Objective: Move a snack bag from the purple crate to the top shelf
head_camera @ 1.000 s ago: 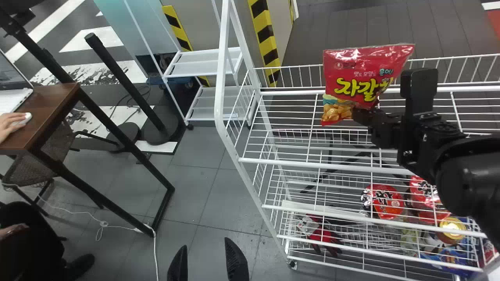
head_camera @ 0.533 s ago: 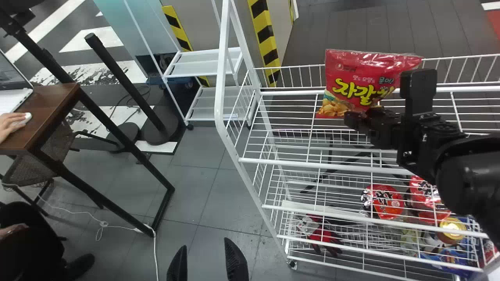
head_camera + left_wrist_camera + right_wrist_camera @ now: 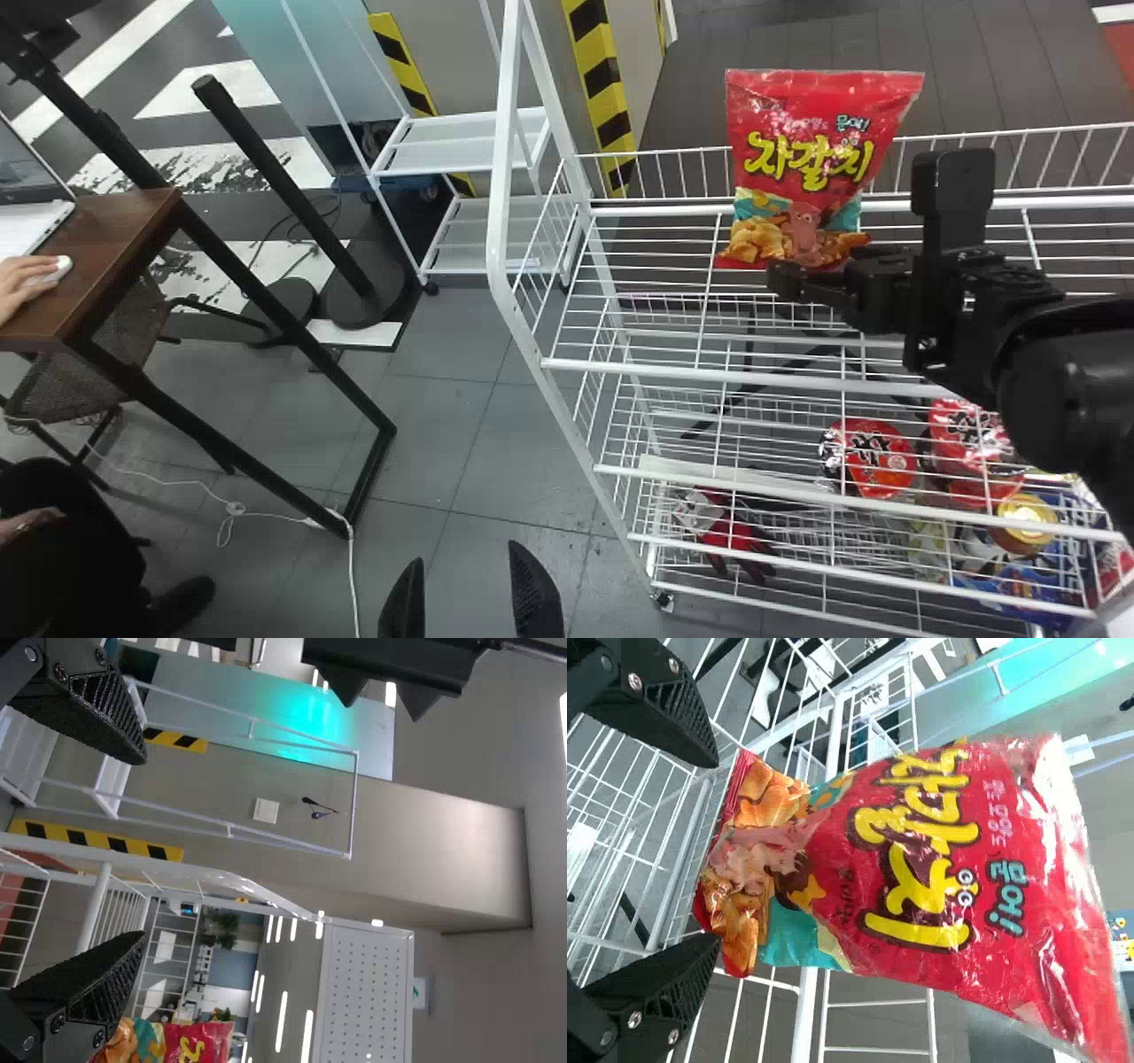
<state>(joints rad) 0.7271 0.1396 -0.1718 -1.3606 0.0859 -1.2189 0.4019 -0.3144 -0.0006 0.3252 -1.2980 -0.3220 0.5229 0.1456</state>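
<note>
From where I stand, the job looks to be at the letting-go stage. The bag (image 3: pixel 802 168) is upright at the top shelf (image 3: pixel 673 371), towards its back rail (image 3: pixel 656 211), bottom end down by the wires. The right pincer (image 3: pixel 716 850) is spread, a finger either side of that lower end, and I see no clamp on it. Whether a fingertip brushes the film I can't tell, nor whether the bag's full weight is on the wires.

The next move, I'd judge, is a slow, straight backing-out with the 2 fingers kept wide; a sideways nudge could tip so light a thing over. The left pincer (image 3: pixel 466 554) waits low, near the front, its fingers apart.

The bag is glossy red film, puffed and creased, with a flat seam along its top. The shelf is thin white rod, round and smooth, with gaps that give a soft base little support. The right pincer's black fingers (image 3: pixel 678 718) taper to points and carry a ridged lattice on their sides.
</note>
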